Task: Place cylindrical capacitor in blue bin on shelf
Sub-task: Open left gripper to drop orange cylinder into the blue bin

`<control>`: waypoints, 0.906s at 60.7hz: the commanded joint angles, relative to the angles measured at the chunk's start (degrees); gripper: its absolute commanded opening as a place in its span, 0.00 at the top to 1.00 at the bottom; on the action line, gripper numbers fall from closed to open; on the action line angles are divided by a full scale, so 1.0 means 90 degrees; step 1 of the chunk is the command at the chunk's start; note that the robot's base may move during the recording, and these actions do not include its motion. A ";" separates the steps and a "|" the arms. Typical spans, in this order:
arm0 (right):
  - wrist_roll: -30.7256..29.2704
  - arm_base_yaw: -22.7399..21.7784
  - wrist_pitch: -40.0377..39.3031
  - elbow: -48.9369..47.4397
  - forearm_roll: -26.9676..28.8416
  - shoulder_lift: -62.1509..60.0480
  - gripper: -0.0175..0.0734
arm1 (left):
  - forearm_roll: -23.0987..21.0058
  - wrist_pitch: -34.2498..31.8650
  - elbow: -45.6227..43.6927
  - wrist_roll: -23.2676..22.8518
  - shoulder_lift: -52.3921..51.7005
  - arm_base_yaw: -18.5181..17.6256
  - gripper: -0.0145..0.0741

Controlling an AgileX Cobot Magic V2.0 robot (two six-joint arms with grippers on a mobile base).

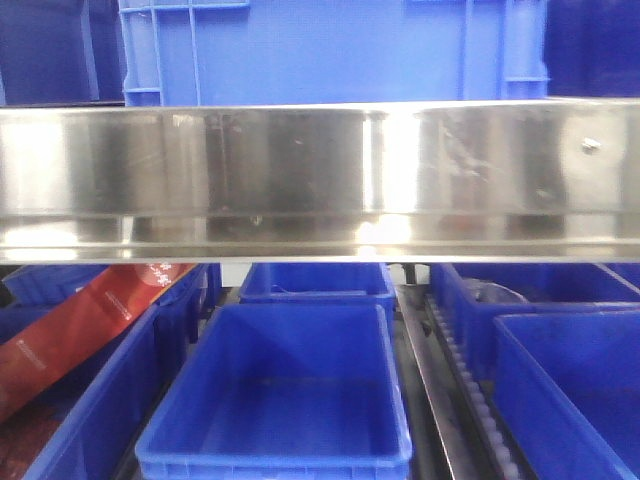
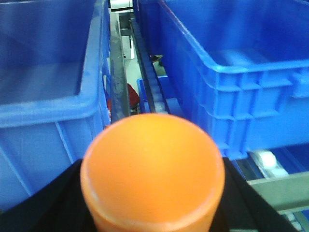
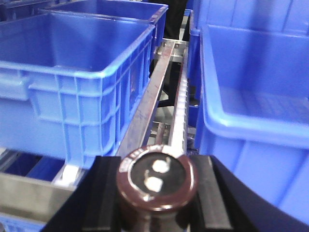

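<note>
The cylindrical capacitor [image 3: 157, 178] is a dark brown cylinder whose dark end face, with two pale terminals, faces the right wrist camera. My right gripper [image 3: 157, 188] is shut on it, with a black finger [image 3: 104, 193] on each side. It hangs over the metal roller track [image 3: 176, 111] between two blue bins [image 3: 72, 96] [image 3: 251, 125]. My left gripper [image 2: 152, 198] is shut on an orange cylinder [image 2: 152, 169], which hides its fingertips. The shelf's shiny steel rail [image 1: 320, 180] spans the front view. Neither gripper shows there.
Below the rail an open blue bin [image 1: 275, 462] stands in the middle, flanked by more bins [image 1: 560, 400] [image 1: 90, 420]. A red packet [image 1: 70, 330] lies in the left one. A large blue crate [image 1: 330, 50] stands on the upper tier. Two bins [image 2: 48, 101] [image 2: 241, 72] flank the left gripper.
</note>
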 commanded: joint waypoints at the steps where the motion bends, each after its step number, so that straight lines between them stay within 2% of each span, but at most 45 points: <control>1: -0.0032 0.0009 -0.0159 -0.0044 -0.0024 -0.0011 0.98 | -0.0017 -0.0166 -0.0055 -0.0012 -0.0044 -0.0032 0.96; 55: -0.0032 0.0009 -0.0159 -0.0044 -0.0024 -0.0011 0.98 | -0.0017 -0.0458 -0.0055 -0.0012 -0.0044 -0.0032 0.96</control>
